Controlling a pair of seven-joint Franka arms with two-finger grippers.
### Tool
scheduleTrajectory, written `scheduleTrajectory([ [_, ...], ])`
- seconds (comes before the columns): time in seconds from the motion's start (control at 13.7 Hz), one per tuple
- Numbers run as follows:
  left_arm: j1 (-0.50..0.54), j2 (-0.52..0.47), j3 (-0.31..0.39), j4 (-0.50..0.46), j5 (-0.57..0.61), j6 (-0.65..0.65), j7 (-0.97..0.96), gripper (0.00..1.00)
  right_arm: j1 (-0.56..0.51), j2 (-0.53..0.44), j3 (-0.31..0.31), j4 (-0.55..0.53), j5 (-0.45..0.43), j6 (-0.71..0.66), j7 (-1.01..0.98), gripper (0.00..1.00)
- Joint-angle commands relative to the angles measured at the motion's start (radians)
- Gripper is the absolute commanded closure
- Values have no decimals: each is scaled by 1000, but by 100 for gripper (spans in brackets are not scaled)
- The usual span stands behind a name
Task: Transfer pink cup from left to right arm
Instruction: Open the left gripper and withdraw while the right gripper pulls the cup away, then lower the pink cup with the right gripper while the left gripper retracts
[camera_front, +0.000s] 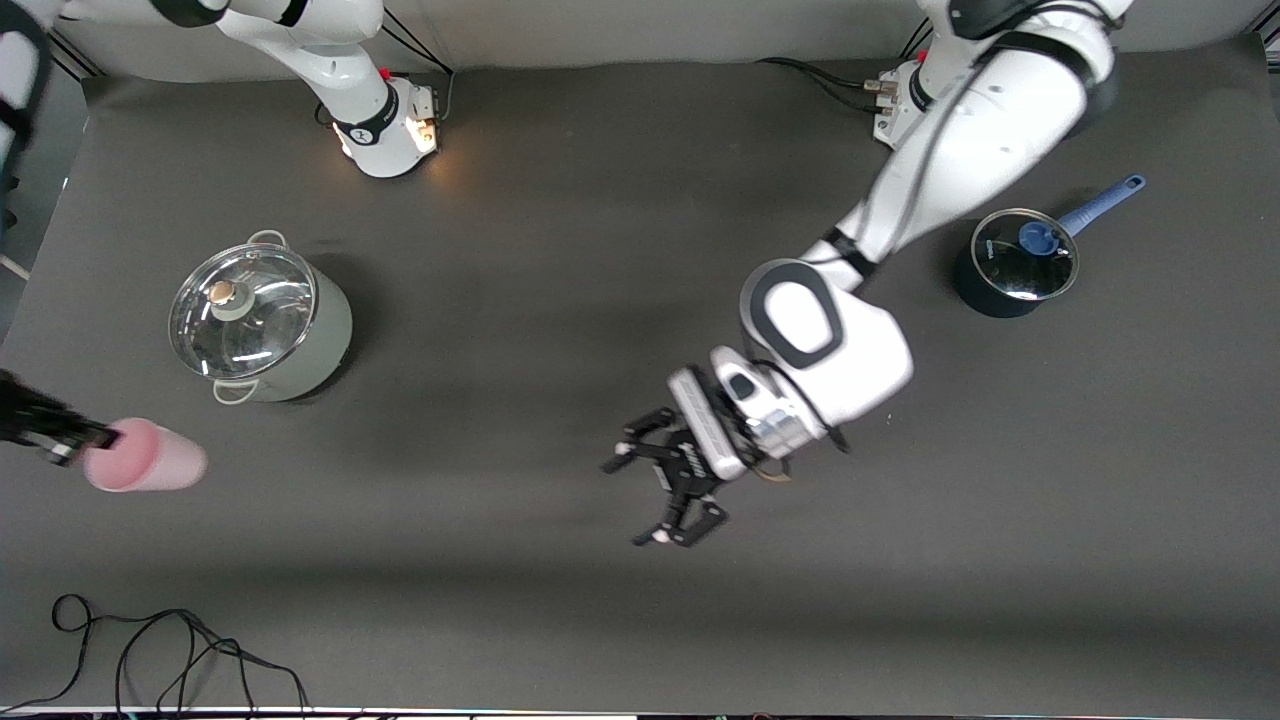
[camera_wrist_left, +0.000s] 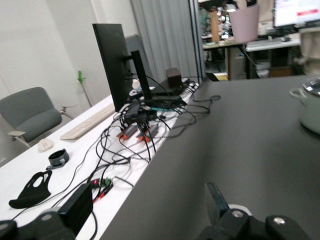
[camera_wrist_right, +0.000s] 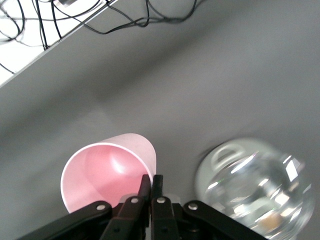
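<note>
The right end effector (camera_front: 100, 437) pinches the pink cup's (camera_front: 145, 456) rim toward the right arm's end of the desk (camera_front: 560, 300), while the left end effector (camera_front: 665, 490) hangs spread and empty, well apart over the middle.

Left arm (camera_front: 960, 150): glossy white jointed shell with black bands at the joints; a rounded black ring marks the wrist housing. A thin black cable runs along the forearm. Its wrist carries a white ribbed block and a silver cylindrical fitting.

Left gripper (camera_front: 645, 500): wide black open-linkage claw, pale pads at the tips, silver pivot screws.

Right arm (camera_front: 340, 70): white shell, black band near the base, small amber lights.

Right gripper (camera_wrist_right: 150, 186): slim black fingers, silver screws.
</note>
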Motion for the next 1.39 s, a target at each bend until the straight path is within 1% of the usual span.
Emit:
scheduleTrajectory([
  [0.0,175,-82,3,-161,140,-204,-21,0,-98,-11,9,1,-14,-14,-477,100],
  [0.07,225,-79,5,-176,197,-282,-19,0,-119,-11,9,-1,-23,-13,-604,100],
  [0.15,275,-79,5,-198,237,-352,-18,0,-132,-5,9,-2,-32,-11,-666,100],
  [0.22,327,-81,5,-218,283,-421,-16,0,-133,-1,9,-4,-35,7,-674,100],
  [0.29,378,-81,5,-221,346,-496,-16,0,-132,4,10,-8,-37,54,-676,100],
  [0.37,432,-79,5,-220,418,-585,-19,0,-127,10,10,-42,-36,108,-674,100],
  [0.51,539,-79,10,-215,546,-753,-27,0,-120,16,13,-152,-34,252,-680,100],
  [0.66,620,-81,14,-212,673,-882,-33,0,-114,19,19,-264,-32,392,-680,100],
  [0.8,696,-81,20,-210,829,-981,-41,0,-86,48,19,-332,-25,501,-677,100],
  [1.02,795,-88,20,-209,1003,-1108,-88,0,-72,137,21,-337,-22,564,-680,100],
  [1.17,835,-131,20,-207,1118,-1167,-168,0,-64,182,22,-337,-22,589,-682,100],
  [1.32,852,-197,31,-209,1189,-1210,-237,0,-52,220,22,-337,-23,618,-685,100],
])
